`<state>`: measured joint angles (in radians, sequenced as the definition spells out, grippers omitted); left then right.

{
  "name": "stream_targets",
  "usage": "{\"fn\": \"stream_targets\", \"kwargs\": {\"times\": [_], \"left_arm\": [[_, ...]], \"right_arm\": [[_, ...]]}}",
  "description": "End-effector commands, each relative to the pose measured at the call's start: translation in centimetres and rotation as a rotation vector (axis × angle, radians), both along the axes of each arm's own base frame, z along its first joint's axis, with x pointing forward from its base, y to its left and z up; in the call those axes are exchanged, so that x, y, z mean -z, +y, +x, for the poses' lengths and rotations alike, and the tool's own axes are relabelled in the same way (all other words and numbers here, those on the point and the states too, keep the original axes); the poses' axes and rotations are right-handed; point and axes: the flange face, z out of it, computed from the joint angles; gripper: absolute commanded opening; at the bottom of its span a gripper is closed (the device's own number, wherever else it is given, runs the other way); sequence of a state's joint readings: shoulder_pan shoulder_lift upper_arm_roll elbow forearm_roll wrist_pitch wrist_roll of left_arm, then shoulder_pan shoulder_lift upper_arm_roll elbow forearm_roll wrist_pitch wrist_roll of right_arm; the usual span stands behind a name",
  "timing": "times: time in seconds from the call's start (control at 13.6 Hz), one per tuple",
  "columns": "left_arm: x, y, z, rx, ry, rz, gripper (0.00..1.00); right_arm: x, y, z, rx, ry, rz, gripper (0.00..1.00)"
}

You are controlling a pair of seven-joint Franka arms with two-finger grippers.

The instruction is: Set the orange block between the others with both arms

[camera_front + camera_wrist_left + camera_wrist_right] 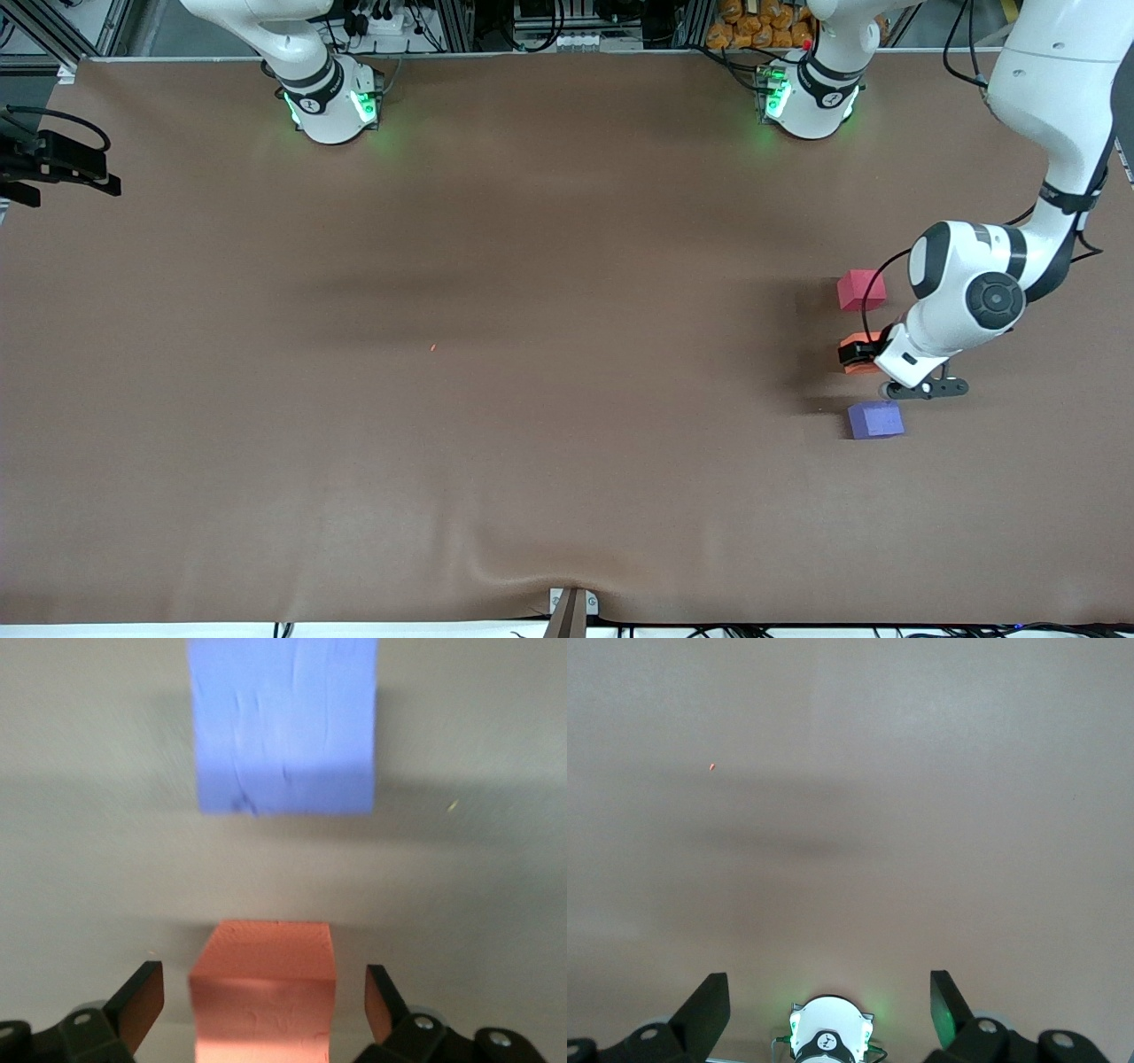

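Three small matte cubes lie in a row on the brown table [496, 372] toward the left arm's end: the pinkish-red block [860, 290] farthest from the front camera, the orange block [858, 342] in the middle, and the purple block [875, 419] nearest that camera. The orange block rests on the table between the other two, apart from each. The left gripper [859, 354] is down at the orange block, its white arm bending in from the table's edge and covering part of the cube in the front view. In the left wrist view the fingers [140, 1003] are spread wide, one on either side of the orange block [264, 988], with a clear gap between each pad and the cube's faces, so nothing is pinched; the purple block [283, 726] lies just ahead of it. The right gripper [829, 1003] waits high at the left edge of the front view, its fingers likewise spread wide with nothing between them. A tiny orange speck [432, 347] lies on the table near its middle.
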<state>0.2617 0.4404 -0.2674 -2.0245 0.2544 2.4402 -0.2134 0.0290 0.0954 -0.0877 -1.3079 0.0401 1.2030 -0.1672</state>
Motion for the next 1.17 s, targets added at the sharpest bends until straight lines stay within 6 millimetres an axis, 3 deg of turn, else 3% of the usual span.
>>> {"fn": "stream_targets", "kwargs": {"times": [0.0, 0.29, 0.44, 0.66, 0.95, 1.1], "left_arm": [[-9.3, -0.7, 0.7, 0.006, -0.034, 0.064, 1.0], [-20.6, -3.7, 2.4, 0.01, 0.021, 0.091, 1.0], [-25.8, -4.4, 2.5, -0.025, 0.061, 0.036, 1.0], [-31.4, -4.7, 0.9, -0.048, 0.05, -0.004, 1.0], [-35.2, -5.4, -1.4, -0.061, 0.029, -0.036, 1.0], [-35.3, -4.3, -1.6, -0.078, 0.032, -0.071, 1.0]], "right_arm": [[-0.2, 0.8, -0.4, -0.012, -0.001, 0.014, 1.0], [-0.2, 0.9, -0.3, -0.01, -0.004, 0.013, 1.0], [-0.2, 1.1, -0.3, -0.012, -0.004, 0.013, 1.0], [-0.2, 1.5, -0.3, -0.018, -0.006, 0.012, 1.0], [-0.2, 1.7, -0.3, -0.021, -0.006, 0.012, 1.0], [-0.2, 1.7, -0.3, -0.021, -0.006, 0.012, 1.0]]}}
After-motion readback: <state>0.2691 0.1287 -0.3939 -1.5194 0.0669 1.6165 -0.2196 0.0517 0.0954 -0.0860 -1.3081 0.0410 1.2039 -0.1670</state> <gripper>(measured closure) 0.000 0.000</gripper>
